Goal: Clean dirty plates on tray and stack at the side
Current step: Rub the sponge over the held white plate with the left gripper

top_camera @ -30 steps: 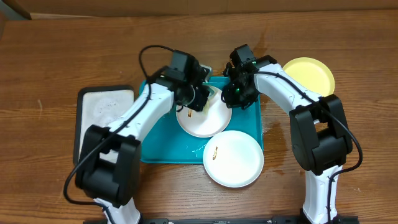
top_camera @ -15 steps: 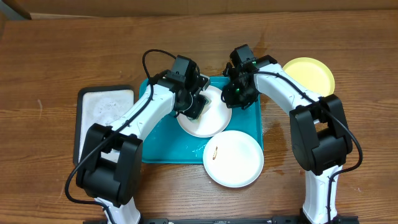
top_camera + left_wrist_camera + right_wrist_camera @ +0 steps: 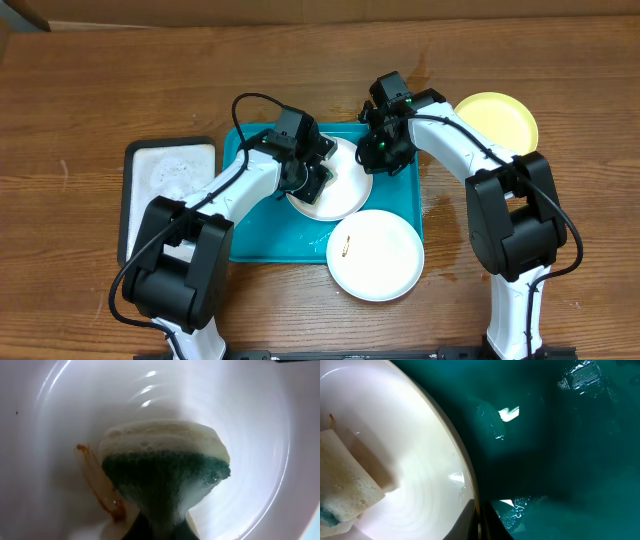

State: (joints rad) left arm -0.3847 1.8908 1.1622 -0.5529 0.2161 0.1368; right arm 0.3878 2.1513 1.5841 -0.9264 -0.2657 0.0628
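Entry: white round shallow plate (image 3: 338,196), far edge of teal rectangular plastic tray (image 3: 268,242). Our left tool (image 3: 317,177) clamped green-backed foam sponge (image 3: 165,472); right tool (image 3: 373,153) pinched the rim. We judged the brown smear (image 3: 98,485) needed firm passes.

We lose the left pincer (image 3: 312,178) behind the sponge (image 3: 165,475); the right wrist view crops the plate (image 3: 420,460).

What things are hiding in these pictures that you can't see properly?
Overhead: the green-and-white scrubbing sponge is hidden under the left gripper.
Left wrist: that gripper's fingers are hidden behind the sponge and cut by the bottom edge.
Right wrist: the right gripper is cut by the bottom edge, so whether it pinches the round white plate is unclear.
Overhead: both arms cover part of the teal plastic tray.
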